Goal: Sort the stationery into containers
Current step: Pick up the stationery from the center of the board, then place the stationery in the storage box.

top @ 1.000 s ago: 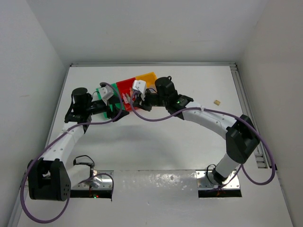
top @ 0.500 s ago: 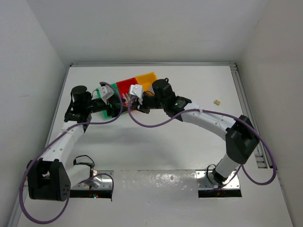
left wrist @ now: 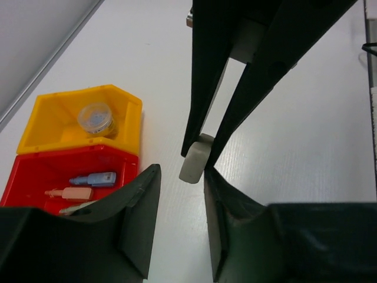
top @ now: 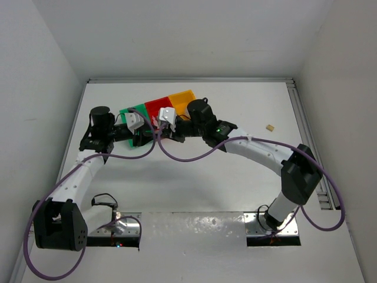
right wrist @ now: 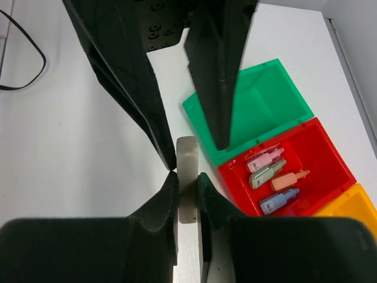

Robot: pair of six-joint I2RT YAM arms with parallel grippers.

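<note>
Within the last second the left gripper (left wrist: 181,177) had narrowed its jaws around, though not yet onto, the pale grey oblong eraser-like block (left wrist: 195,158), held above the table beside the joined green, red and yellow-orange plastic bins (right wrist: 259,112) and clenched in the right gripper (right wrist: 187,177), so a handover looked under way; no writing was legible.

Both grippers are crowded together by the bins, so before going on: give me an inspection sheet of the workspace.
Surface: white table.
Job's things: green bin looks empty; red bin holds four oblong pieces; yellow bin holds clear round tub; tan block lies alone at right.
Clutter: nothing seen.
Grippers: right gripper shut on pale block; left gripper open, fingers either side of it.
Cables: purple cables loop along both arms.
Surroundings: white walls, rail at right edge.
</note>
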